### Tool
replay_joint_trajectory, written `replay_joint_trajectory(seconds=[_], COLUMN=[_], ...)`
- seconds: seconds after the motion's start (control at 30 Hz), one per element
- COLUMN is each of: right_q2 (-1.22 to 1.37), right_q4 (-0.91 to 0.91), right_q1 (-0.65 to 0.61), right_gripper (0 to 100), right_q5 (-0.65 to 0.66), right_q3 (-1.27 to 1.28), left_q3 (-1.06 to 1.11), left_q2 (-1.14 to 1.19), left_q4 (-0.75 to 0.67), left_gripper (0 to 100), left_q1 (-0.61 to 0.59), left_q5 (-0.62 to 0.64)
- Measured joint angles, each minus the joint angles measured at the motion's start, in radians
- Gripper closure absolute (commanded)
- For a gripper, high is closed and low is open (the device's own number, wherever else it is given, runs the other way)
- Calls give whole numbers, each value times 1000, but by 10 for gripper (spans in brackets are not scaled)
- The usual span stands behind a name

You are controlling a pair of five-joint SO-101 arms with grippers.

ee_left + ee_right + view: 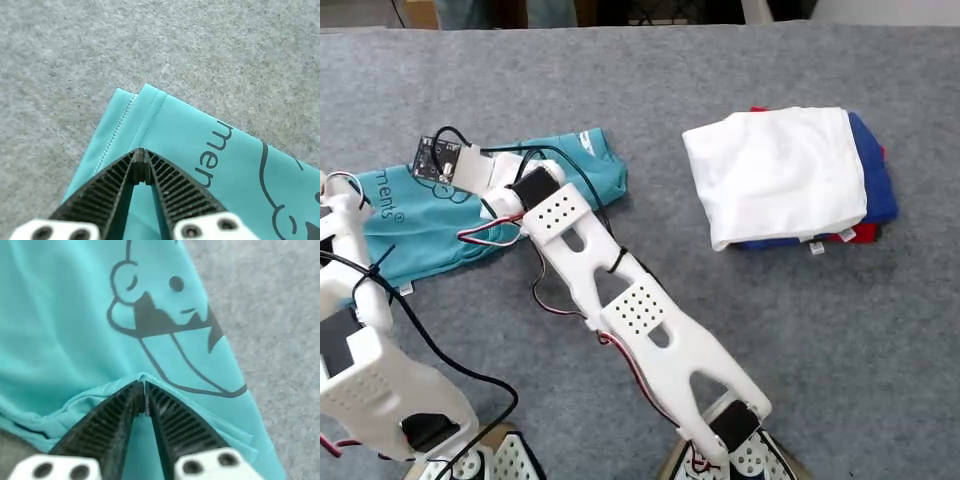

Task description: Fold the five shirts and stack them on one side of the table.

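Observation:
A teal shirt [410, 240] with a dark printed figure lies partly folded at the table's left. My right gripper [144, 392] is shut on a raised fold of the teal shirt [75, 315] just below the print. My left gripper [141, 167] is shut and empty just over the teal shirt [200, 130] a little in from a hemmed corner. In the high view the right gripper [455, 175] sits over the shirt's upper middle and the left gripper [332, 195] at its far left edge. On the right stands a folded stack: a white shirt [775, 170] on top, then a blue shirt [878, 175] and a red shirt [860, 235].
The grey felt table [650, 80] is bare between the teal shirt and the stack. The right arm [620, 300] stretches diagonally from the front middle across to the shirt, with cables trailing beside it. The left arm's base [380, 390] stands at the front left.

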Motion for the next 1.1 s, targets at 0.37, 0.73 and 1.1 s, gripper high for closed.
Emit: replay_joint_trajectory(seconds=[0.37, 0.73, 1.1], right_q2=[-158, -305, -305], right_q4=[198, 480, 491], right_q1=[118, 189, 176], right_gripper=[984, 984, 984], right_q5=[0, -5, -28], right_q3=[0, 0, 0], left_q3=[-127, -663, -1143], left_q2=[-74, 109, 545], left_q4=[275, 891, 1162], left_gripper=[847, 773, 701], left_q1=[0, -166, -239], left_q5=[8, -54, -245])
